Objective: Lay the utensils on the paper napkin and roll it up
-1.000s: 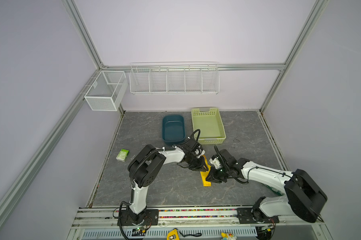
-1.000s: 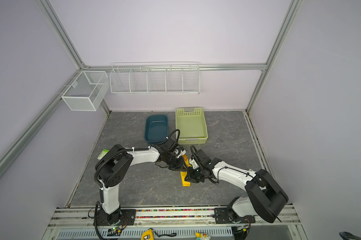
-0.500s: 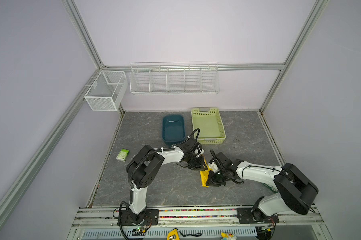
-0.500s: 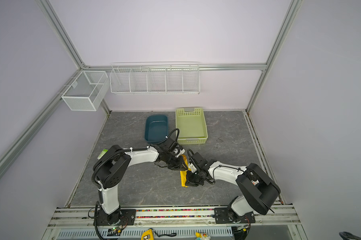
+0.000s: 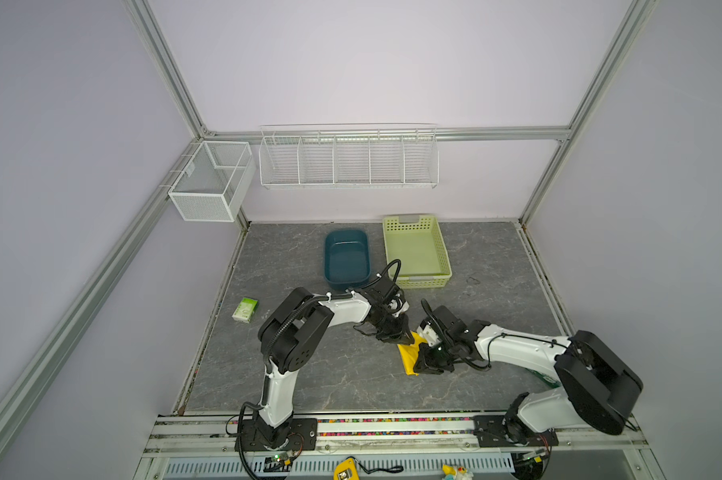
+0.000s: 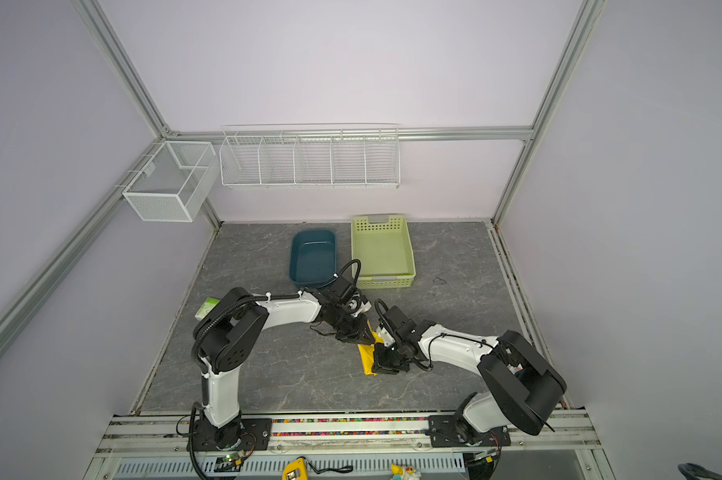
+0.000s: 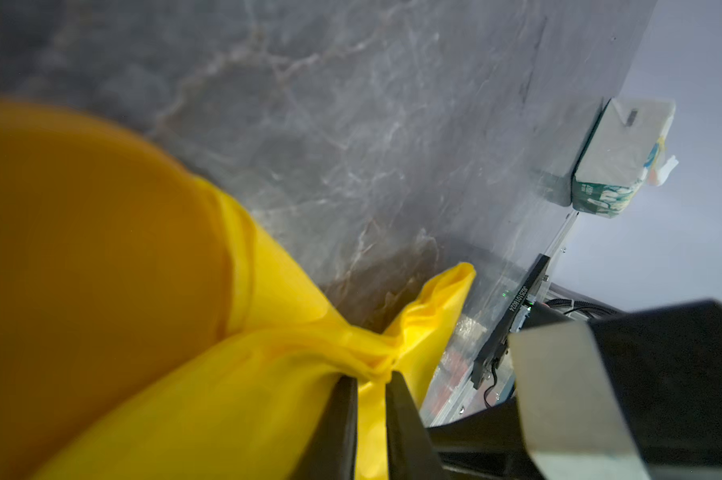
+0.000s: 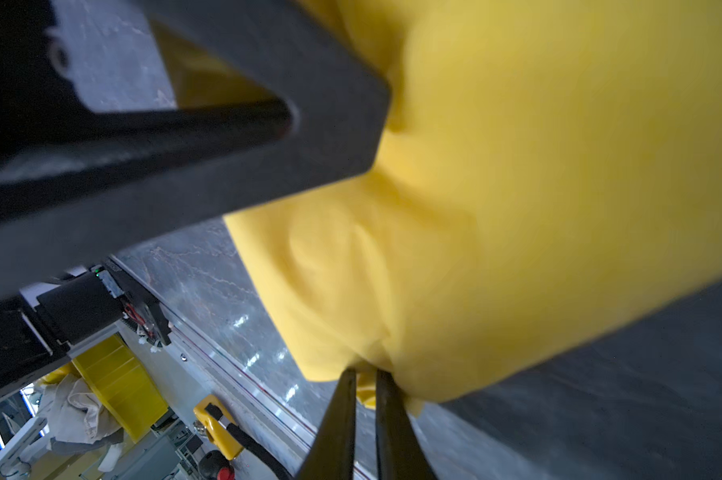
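Where the thin, bright yellow paper napkin [image 5: 408, 356] lies gathered into a narrow bundle on the grey marbled surface [image 5: 342, 374], its long axis runs from the near rail toward the back wall. The coming move turns on the two ends of that axis, one taken by each arm.

Nearest the rail, the right hand [image 5: 421, 369] reaches in from the right, its dark fingers drawn almost together on the near end. The right wrist view shows a puckered tuft of paper nipped between them. At the far end, the left hand [image 5: 401, 338] comes from the left and is likewise nearly closed, clamping a twisted corner of the sheet, as the left wrist view shows. Neither arm is the nearer, since each has its own end.

The utensils are not visible in any view; they are probably wrapped inside. The paper is matte, soft and creased, so end pinches likely give little control of the middle, and stiff slim pieces could slide out.

Farther back stand:
- a small green-white packet [image 5: 245, 309], well apart at the left;
- a dark teal plastic tub [image 5: 347, 259];
- a pale green perforated plastic basket [image 5: 416, 249];
- white wire racks [image 5: 348, 156] on the wall.
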You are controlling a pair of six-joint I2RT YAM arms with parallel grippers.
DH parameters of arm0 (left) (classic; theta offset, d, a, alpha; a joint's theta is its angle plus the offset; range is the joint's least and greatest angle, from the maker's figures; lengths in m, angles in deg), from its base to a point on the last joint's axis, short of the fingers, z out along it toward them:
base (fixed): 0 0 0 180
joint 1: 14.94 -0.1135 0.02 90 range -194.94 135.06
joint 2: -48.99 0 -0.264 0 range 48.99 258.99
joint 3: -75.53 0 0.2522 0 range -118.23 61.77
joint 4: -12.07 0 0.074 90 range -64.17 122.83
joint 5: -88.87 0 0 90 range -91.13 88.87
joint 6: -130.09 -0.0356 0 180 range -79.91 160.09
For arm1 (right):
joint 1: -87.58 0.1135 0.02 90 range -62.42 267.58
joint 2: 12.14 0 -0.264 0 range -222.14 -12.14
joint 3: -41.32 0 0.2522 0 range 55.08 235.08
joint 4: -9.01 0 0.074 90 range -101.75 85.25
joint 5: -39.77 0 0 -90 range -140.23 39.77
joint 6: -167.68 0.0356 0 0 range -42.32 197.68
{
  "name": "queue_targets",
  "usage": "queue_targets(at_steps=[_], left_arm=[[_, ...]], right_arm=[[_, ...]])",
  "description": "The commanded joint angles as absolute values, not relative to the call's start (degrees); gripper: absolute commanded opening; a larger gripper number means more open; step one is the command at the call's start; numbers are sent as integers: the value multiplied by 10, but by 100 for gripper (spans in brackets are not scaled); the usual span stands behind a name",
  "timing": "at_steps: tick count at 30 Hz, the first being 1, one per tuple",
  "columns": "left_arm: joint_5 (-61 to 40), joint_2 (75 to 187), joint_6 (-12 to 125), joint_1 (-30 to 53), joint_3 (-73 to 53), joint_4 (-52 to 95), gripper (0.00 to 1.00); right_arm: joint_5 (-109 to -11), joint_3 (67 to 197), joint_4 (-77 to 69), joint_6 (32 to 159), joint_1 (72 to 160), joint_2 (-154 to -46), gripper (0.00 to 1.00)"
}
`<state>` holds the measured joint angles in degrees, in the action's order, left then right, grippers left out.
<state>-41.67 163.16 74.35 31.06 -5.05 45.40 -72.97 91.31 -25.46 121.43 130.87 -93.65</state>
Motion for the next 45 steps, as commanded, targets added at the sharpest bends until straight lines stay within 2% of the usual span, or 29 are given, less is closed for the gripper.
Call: queue_targets(at_steps=[1,9,24,27,33,38,45], left_arm=[[-398,1657,726,309,-47,478,16],[-396,1662,723,309,-47,479,16],[-399,1657,727,309,-49,470,16],[-402,1655,733,309,-51,465,16],[-401,1639,740,308,-50,455,17],[-375,1585,754,299,-42,441,17],[-334,1454,786,273,29,376,19]], right_arm=[[-707,938,-301,1211,1308,-903,21],[-681,990,-339,1208,1271,-914,32],[-724,991,-269,1199,1260,-1037,41],[-734,981,-249,1205,1263,-1053,38],[-713,970,-251,1208,1262,-1059,21],[-706,958,-239,1214,1262,-1055,11],[-699,940,-202,1221,1258,-998,7]])
